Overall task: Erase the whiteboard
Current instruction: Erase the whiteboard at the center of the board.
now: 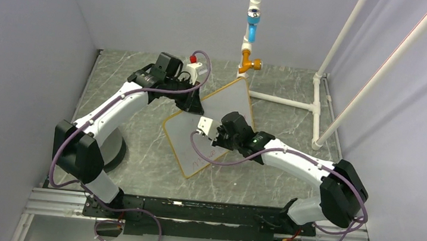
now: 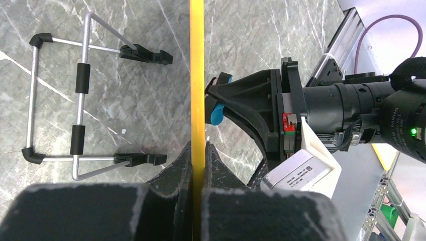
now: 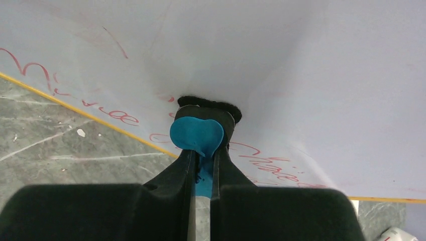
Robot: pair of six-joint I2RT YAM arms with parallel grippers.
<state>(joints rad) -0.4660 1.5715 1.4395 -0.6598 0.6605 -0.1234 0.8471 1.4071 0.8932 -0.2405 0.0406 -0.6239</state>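
The whiteboard [image 1: 225, 104] has a thin yellow frame and stands tilted up off the marble table at the centre. My left gripper [image 1: 193, 103] is shut on its far left edge. In the left wrist view the frame [image 2: 197, 60] shows edge-on, clamped between the left gripper's jaws [image 2: 199, 153]. My right gripper [image 1: 214, 140] is shut on a small blue eraser [image 3: 197, 134] and presses its black felt against the white face [image 3: 261, 60]. Red handwriting [image 3: 261, 165] runs along the board's lower edge and also shows in the top view [image 1: 200, 164]. The eraser also shows in the left wrist view [image 2: 217, 113].
A wire stand with black clip feet [image 2: 80, 100] stands open on the table behind the board. A white pipe frame [image 1: 317, 104] stands at the back right, with an orange and blue fitting [image 1: 249, 40] hanging at the back. Grey walls close in both sides.
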